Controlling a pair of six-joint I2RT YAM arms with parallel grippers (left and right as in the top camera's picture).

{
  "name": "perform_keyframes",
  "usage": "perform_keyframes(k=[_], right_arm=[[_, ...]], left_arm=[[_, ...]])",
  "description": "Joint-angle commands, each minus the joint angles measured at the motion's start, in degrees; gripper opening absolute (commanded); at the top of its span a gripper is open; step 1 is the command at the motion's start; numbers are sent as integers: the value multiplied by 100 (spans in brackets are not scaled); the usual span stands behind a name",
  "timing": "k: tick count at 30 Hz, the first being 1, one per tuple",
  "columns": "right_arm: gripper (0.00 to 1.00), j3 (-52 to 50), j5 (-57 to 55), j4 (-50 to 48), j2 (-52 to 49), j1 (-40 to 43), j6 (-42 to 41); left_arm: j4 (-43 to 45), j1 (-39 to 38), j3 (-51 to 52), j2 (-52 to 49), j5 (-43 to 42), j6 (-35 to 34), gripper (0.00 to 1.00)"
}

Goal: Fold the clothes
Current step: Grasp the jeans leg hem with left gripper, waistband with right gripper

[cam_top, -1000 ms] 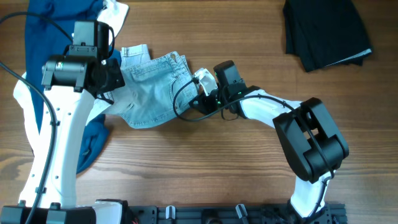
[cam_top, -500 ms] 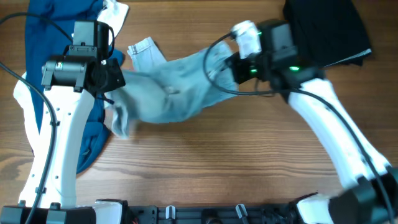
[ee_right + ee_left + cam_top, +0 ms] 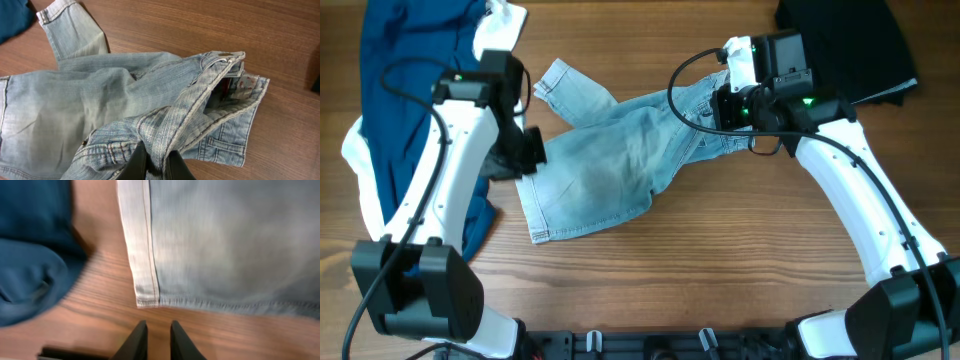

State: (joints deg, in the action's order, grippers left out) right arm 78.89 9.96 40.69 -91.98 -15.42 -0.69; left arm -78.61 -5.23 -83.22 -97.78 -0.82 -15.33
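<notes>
Across the wooden table (image 3: 650,290), largest item first: blue shirt (image 3: 395,60) heaped at the left edge, partly under the left arm. Denim shorts (image 3: 610,170) lie mid-table, the left half opened out roughly flat, one leg angled toward the far side, the right half bunched and lifted. Black cloth (image 3: 840,45), folded, sits at the far right corner, apart from the shorts. Right gripper (image 3: 155,162): jaws clamped on the waistband (image 3: 200,107), which is rucked and twisted, inside label showing. Left gripper (image 3: 155,340): jaws drawn close together with nothing between them, over bare wood just beside the corner of a leg hem (image 3: 140,245). Judgement: early stage. Shorts are spread but not smoothed; no fold made yet. Left to do: flatten the waistband end, bring one half over the other, then fold again.
</notes>
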Motion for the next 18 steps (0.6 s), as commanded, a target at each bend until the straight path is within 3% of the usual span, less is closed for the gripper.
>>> perform_keyframes(k=[1,4,11,18], right_arm=[[4,61,-74,-68,-101,-24,-96],[4,61,-74,-90,-120,-24,-96],[4,61,-74,-98,-131,-24,-85],[6,61,-76,-114,-146,-24,-76]], left_arm=[[155,-33,986,39,-881,-52,22],[678,-140,1753,70,-1029,-372,30],[1958,-243,3021,70,-984,-1681,34],[2962,-240,3591,70,-264,-2614,49]])
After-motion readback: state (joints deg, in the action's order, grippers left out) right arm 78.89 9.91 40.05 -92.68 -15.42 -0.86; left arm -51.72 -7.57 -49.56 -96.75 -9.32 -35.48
